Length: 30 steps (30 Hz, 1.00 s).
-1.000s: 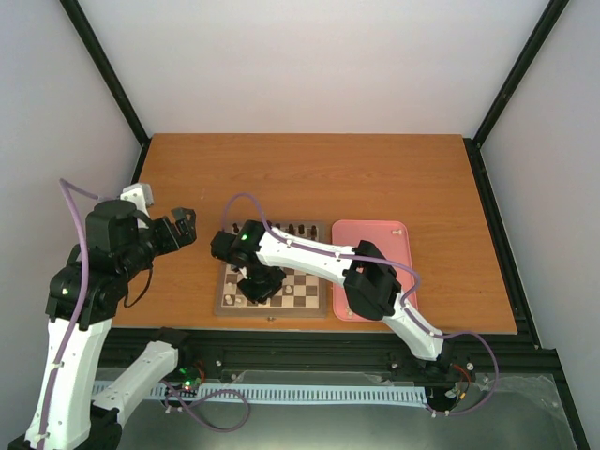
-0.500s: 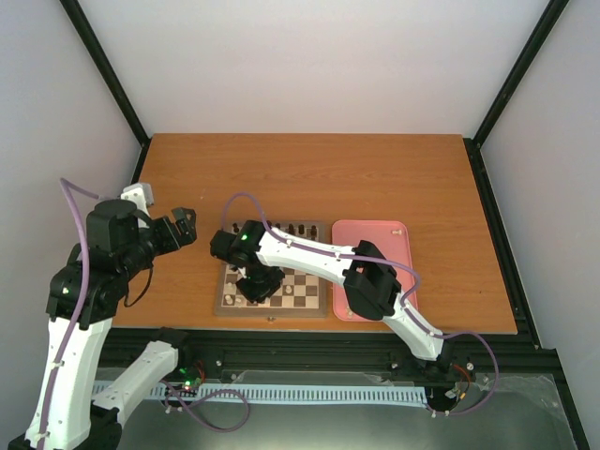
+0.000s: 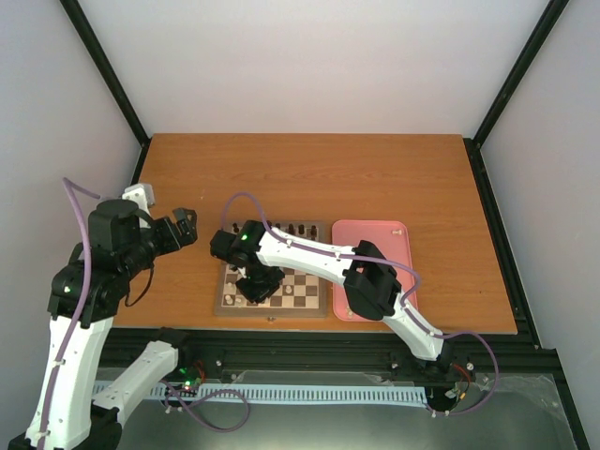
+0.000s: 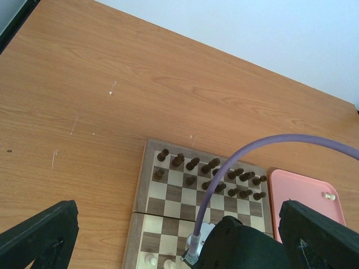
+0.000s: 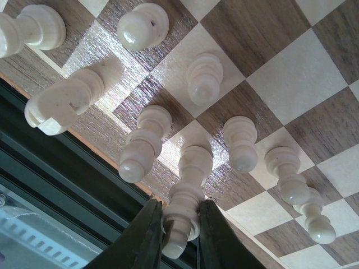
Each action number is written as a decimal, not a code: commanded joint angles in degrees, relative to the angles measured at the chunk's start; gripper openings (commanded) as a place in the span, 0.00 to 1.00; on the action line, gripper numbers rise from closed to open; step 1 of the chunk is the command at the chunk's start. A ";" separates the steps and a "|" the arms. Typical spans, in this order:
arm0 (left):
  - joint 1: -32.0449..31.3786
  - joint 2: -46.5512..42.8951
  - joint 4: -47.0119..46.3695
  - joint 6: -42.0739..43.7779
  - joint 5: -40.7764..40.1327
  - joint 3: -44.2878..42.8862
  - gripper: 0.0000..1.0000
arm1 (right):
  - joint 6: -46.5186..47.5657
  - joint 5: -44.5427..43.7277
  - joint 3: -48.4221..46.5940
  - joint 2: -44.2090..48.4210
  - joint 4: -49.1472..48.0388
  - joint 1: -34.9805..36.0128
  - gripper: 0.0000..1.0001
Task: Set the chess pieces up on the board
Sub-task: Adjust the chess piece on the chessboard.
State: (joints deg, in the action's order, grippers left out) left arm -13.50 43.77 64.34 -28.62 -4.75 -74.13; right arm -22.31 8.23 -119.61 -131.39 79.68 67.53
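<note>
R pincer (image 5: 179, 216) has just closed in. Its fingers are now clamped on the head of a tall cream piece (image 5: 190, 162) that stands in the near row of the board (image 4: 140, 185), left half. Base looks to be sitting on its square, so prob a grip to straighten or shift it, not a drop-off; can't tell which.

Other cream chess pieces (image 5: 205, 75) crowd the board's near rows round it. The gaps are tight, so a bump is the risk. Dark men (image 4: 213, 174) hold the board's far rows.

L pincer (image 3: 185, 228) is spread wide w/ nothing in it, hanging off the board's left side over the desk (image 3: 309, 178), barely shifted.

Two cream stragglers lie in the pink tray (image 3: 375, 234) right of the board, so the job isn't done.
</note>
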 commanded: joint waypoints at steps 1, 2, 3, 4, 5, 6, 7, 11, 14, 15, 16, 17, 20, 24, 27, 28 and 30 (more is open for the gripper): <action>0.39 0.02 -0.35 0.68 -0.07 0.36 1.00 | -0.53 -0.06 0.82 1.14 -0.58 0.20 0.15; 0.34 0.08 -0.35 0.67 -0.01 0.40 1.00 | -0.47 -0.02 0.87 1.25 -0.62 0.22 0.15; 0.34 0.09 -0.42 0.67 0.01 0.39 1.00 | -0.49 0.05 0.87 1.30 -0.66 0.16 0.15; 0.39 0.09 -0.39 0.67 0.01 0.43 1.00 | -0.48 0.11 0.94 1.36 -0.71 0.22 0.15; 0.40 0.09 -0.43 0.67 0.01 0.47 1.00 | -0.49 0.11 0.91 1.42 -0.75 0.20 0.15; 0.40 0.08 -0.44 0.67 0.01 0.47 1.00 | -0.45 0.15 0.93 1.47 -0.87 0.21 0.15; 0.36 0.09 -0.44 0.56 0.03 0.50 1.00 | -0.45 0.19 1.01 1.57 -0.99 0.22 0.15; 0.40 0.06 -0.43 0.58 0.23 0.59 1.00 | -0.46 0.30 1.15 1.85 -1.38 0.18 0.15; 0.40 0.00 -0.44 0.56 0.10 0.57 1.00 | -0.57 0.61 2.16 2.49 -2.56 0.21 0.15; 0.40 -0.02 -0.47 0.50 0.16 0.59 1.00 | -0.62 0.64 2.29 2.54 -2.79 0.19 0.15; 0.36 0.00 -0.51 0.50 0.18 0.58 1.00 | -0.57 0.54 2.42 2.54 -2.90 0.20 0.15; 0.38 0.00 -0.45 0.50 0.26 0.59 1.00 | -0.55 0.58 2.39 2.57 -3.02 0.15 0.15; 0.40 -0.01 -0.48 0.58 0.27 0.48 1.00 | -0.78 0.45 2.24 2.70 -3.37 0.16 0.15; 0.40 -0.07 -0.35 0.60 0.18 0.48 1.00 | -0.85 0.18 2.62 2.60 -3.06 0.15 0.15; 0.39 -0.09 -0.44 0.58 0.29 0.60 1.00 | -0.72 0.06 3.58 2.77 -3.10 0.15 0.15; 0.41 -0.13 -0.41 0.58 0.23 0.50 1.00 | -0.80 -0.14 3.75 2.80 -3.08 0.15 0.15; 0.41 -0.13 -0.27 0.67 0.22 0.48 1.00 | -0.79 -0.40 3.79 2.97 -2.87 0.15 0.15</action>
State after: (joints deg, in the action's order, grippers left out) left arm -13.50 43.77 64.34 -28.64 -4.73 -73.49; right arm -22.50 8.56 -117.10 -129.97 76.84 67.53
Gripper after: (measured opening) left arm 0.997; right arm 0.157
